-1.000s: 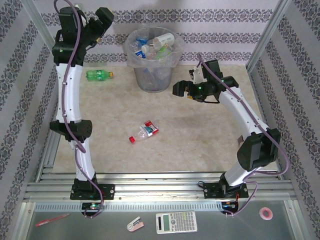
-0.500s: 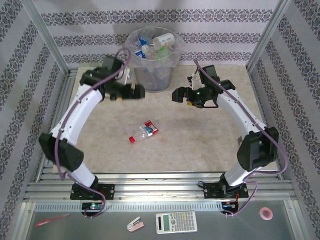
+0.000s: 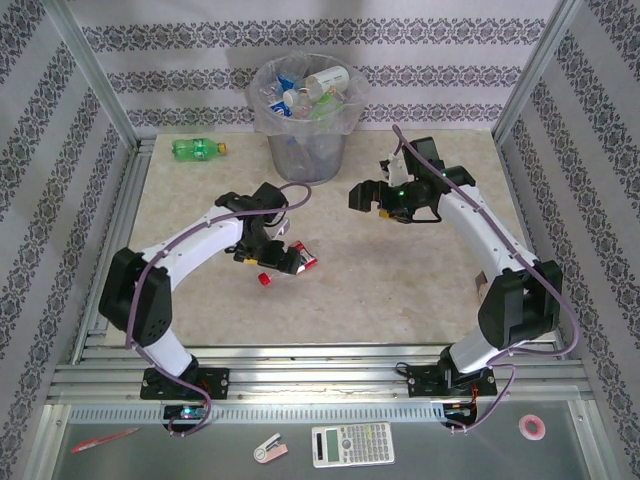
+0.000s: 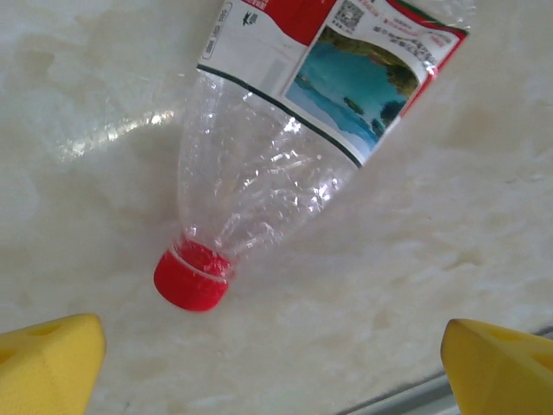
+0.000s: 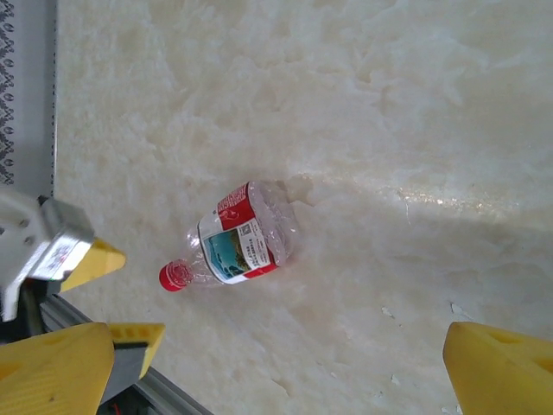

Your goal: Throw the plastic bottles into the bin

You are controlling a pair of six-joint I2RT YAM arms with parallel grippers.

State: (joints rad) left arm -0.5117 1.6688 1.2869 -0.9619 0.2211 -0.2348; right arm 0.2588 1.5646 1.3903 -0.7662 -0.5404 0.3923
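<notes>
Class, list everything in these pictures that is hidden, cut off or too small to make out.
1. Red-capped bottle: base cut off by left wrist view's top edge; label print too small.
2. Same bottle, top view: partly covered by left end effector.
3. Bin, top view: piled bottles overlap, count unclear.

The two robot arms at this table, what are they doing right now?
They are clearing plastic bottles into the bin. The left gripper hovers open over a clear bottle with a red cap, lying on the table; nothing is grasped yet. The right gripper hangs open and empty above the table. The bin already holds several bottles, and a green bottle lies at the far left.
</notes>
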